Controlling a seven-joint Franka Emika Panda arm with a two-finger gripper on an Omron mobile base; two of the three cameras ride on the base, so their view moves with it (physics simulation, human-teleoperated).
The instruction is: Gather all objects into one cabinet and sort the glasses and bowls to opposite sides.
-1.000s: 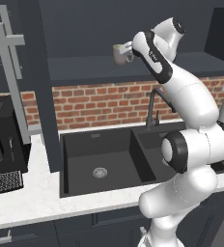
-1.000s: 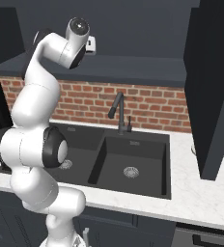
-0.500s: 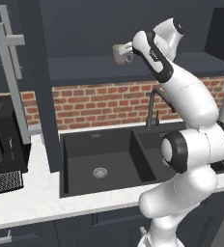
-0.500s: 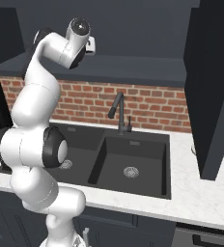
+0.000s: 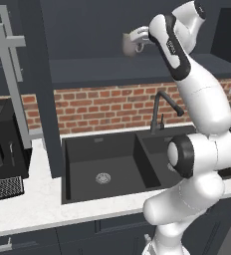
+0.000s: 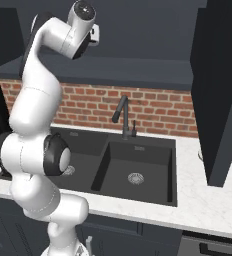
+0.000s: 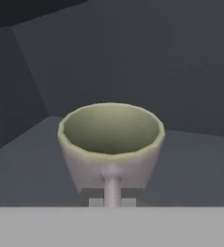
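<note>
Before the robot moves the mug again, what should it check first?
1. Gripper shut on the mug by its handle: ok.
2. Mug upright, mouth up: ok.
3. Mug empty inside: ok.
4. Mug lifted off the cabinet shelf: ok.
5. Cabinet door swung open, out of the way: ok.
6. Bare shelf around the mug in the hand view: ok.

mug (image 5: 129, 44) above cabinet shelf (image 5: 97, 67), at gripper (image 5: 139, 43) tip, handle toward the hand | shelf over brick backsplash (image 5: 102, 107) | faucet (image 5: 163, 110) behind double sink (image 5: 112, 167), sink set in counter (image 5: 43, 201) | open cabinet door (image 5: 23, 84) left of sink | appliance (image 5: 3, 149) on counter, far left
</note>
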